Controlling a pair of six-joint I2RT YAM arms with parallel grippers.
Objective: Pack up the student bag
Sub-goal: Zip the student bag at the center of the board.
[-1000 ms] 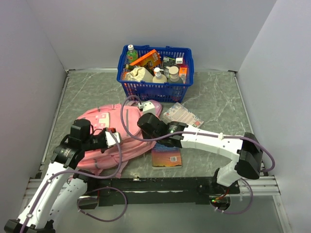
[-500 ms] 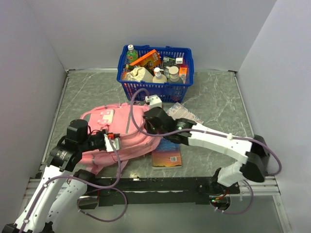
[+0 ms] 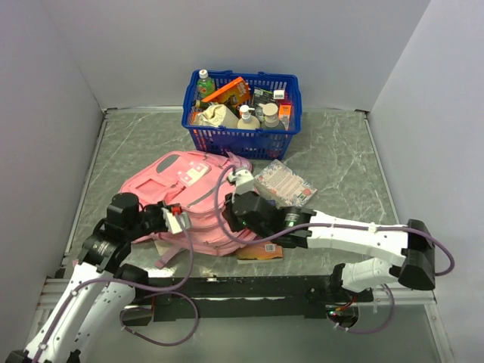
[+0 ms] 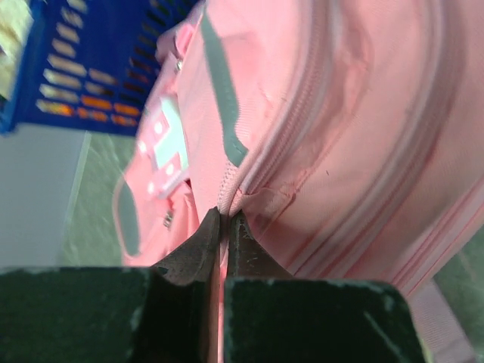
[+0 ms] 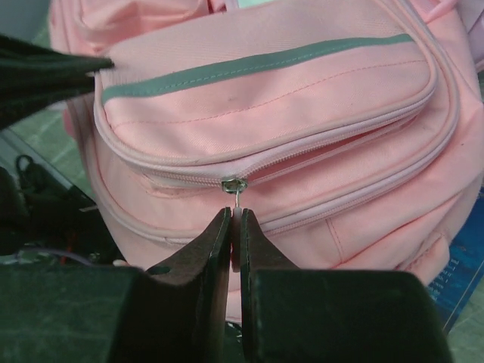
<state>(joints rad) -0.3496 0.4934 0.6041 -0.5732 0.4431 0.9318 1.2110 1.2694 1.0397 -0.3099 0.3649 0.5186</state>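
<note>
Since a second ago: the soft pink fabric backpack (image 3: pixel 185 193) has turned and shifted toward the far edge of the grey marbled worktop (image 3: pixel 340 166). Its small white patch (image 3: pixel 199 172) now sits further right. Your right arm's elbow has swung out toward the right edge, and its wrist has come nearer. Your left arm has barely shifted.

Backpack: lies left of centre on the worktop, between the blue plastic basket (image 3: pixel 240 138) at the far edge and the arm bases at the near edge. The front pocket with its grey trim (image 5: pixel 257 64) faces your right wrist camera.

Left gripper (image 4: pixel 224 219): fingers pressed together, pinching a fold of the pink fabric at the seam beside a zip line, on the backpack's near-left side.

Right gripper (image 5: pixel 234 215): fingers together, clamped on the pale zip pull (image 5: pixel 236 197) that hangs from the small metal slider on the front pocket's zip. The zip is open on one side of the slider and closed on the other.

Around it:
- The basket holds bottles and packets and stands just beyond the backpack's far end.
- A thin paperback book with an orange and blue cover (image 3: pixel 261 249) lies flat at the backpack's near-right corner, partly under it and your right arm.
- A book with a pale floral cover lies just right of the backpack, near the basket.
</note>
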